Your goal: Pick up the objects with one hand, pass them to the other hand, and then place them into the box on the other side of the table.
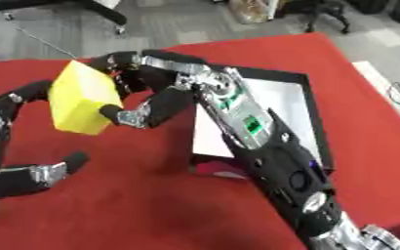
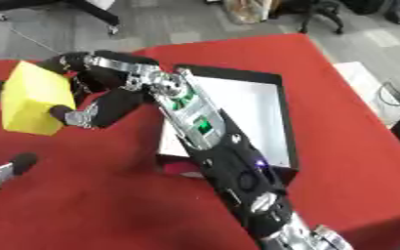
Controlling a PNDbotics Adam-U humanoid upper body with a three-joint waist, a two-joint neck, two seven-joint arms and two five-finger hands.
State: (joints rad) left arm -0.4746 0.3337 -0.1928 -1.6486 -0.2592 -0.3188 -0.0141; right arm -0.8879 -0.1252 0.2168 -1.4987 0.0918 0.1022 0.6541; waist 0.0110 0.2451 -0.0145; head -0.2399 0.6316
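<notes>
Nearest, at the left edge, the left hand (image 1: 15,146) lay open, its fingers (image 1: 54,172) spread wide and curved like a cradle, with nothing in them. One upper finger reached up to the block's left side; whether it touched could not be told.

Just beyond and slightly right of that hand, the yellow block (image 1: 82,100) was held clear of the red table (image 1: 152,205), tilted. The right hand (image 1: 148,88) gripped it from the right side: fingers curled over the far top corner, thumb (image 1: 122,116) pressed against the lower right face. So the block lay between the two hands, its free left face turned toward the left hand, which seemed the spot the handover would turn on.

Farther right sat the box (image 2: 276,97), black-walled, white inside, under the right forearm.

The left eye view showed much of the left hand; the right eye view caught only parts of two of its fingers at the edge, but showed more of the box's interior.
</notes>
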